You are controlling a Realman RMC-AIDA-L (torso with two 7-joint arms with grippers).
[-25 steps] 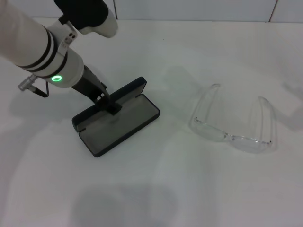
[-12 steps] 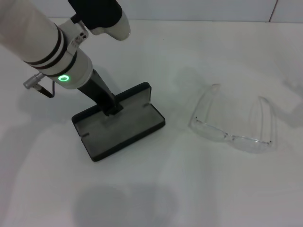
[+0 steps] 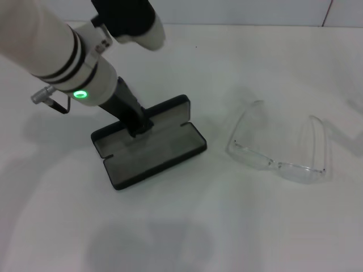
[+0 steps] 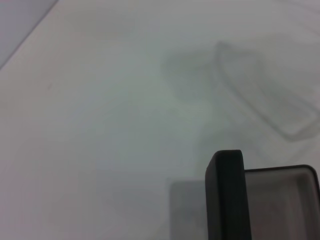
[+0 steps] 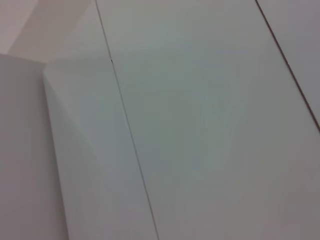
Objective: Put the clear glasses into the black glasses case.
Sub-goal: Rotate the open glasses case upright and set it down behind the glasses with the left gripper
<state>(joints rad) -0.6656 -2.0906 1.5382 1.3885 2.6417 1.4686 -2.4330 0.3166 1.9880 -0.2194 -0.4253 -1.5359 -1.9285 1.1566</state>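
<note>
White tabletop (image 3: 187, 226), matte, with soft grey shadows near the front edge and at the left. White wall (image 3: 238, 11) behind, running along the far edge. Thin dark seam (image 3: 327, 12) slanting across that wall at the far right. From the right wrist view, only pale panels (image 5: 210, 120) split by narrow dark lines (image 5: 127, 135).

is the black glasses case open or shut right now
Open. The black glasses case shows its grey lining facing up, lid raised behind it where the left end effector meets it. The clear glasses lie apart on the table.
</note>
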